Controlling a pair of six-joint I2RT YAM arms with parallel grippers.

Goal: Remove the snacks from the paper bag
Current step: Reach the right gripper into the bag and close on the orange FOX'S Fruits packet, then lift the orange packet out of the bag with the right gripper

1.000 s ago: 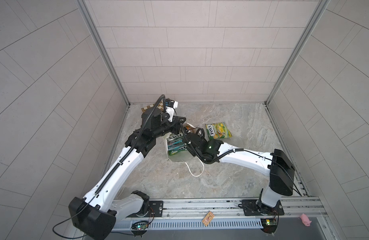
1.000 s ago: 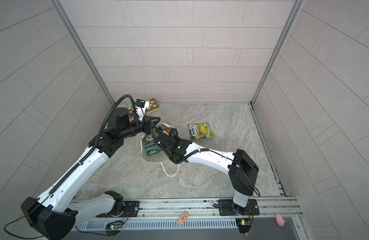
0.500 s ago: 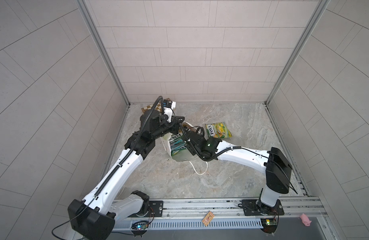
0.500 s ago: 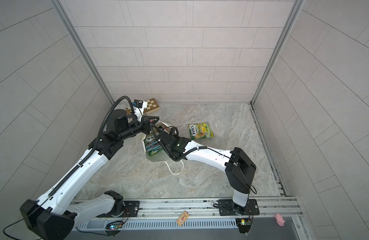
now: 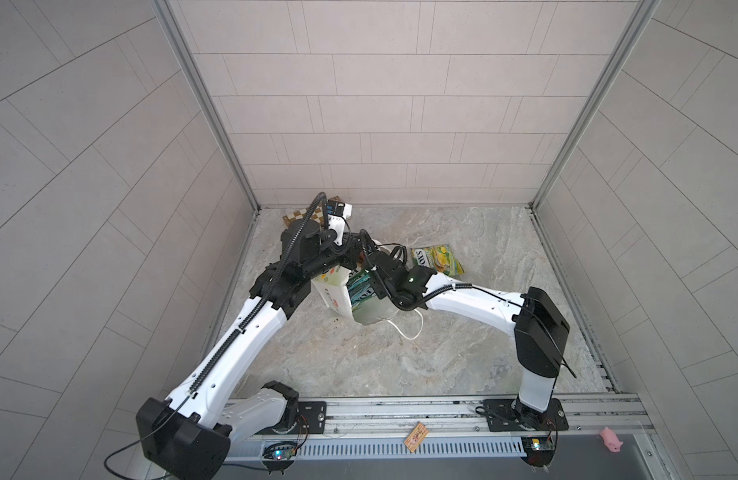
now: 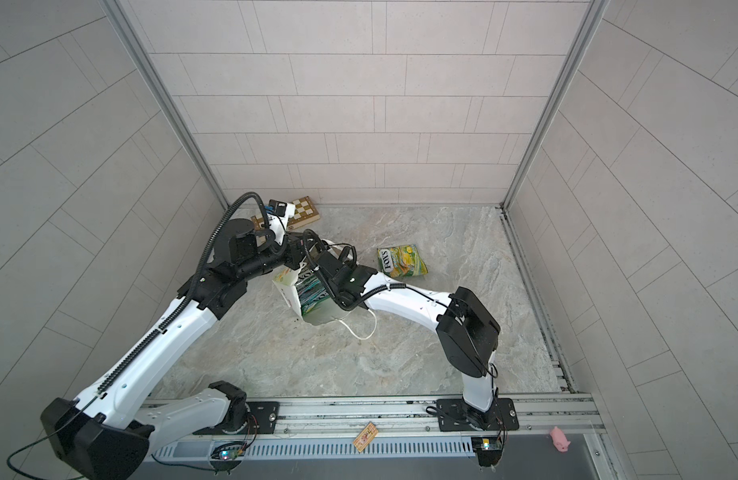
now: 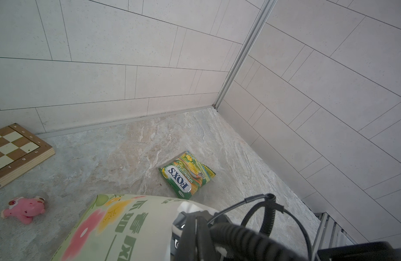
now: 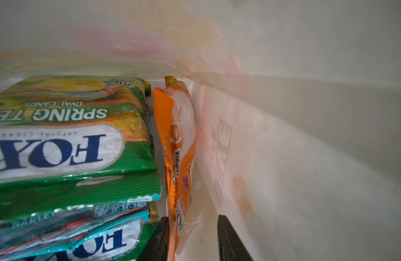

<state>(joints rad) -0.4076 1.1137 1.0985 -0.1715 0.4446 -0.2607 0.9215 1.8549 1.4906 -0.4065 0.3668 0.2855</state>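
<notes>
We see a pale marbled floor [image 5: 379, 365] boxed in by grey tiled walls [image 5: 379, 104]. At the far left a chessboard [image 7: 12, 149] lies against the back wall, with a pink pig [image 7: 24, 209] near it. The left gripper [image 5: 350, 259] is closed at the rim of the tilted paper bag [image 5: 336, 295]; we cannot tell what it pinches. Inside the bag, the right gripper [image 8: 192, 217] stands part open astride an orange packet [image 8: 181, 135], beside the stacked snacks [image 8: 70, 158]. Further right, a green packet [image 5: 437, 261] lies on the floor.
</notes>
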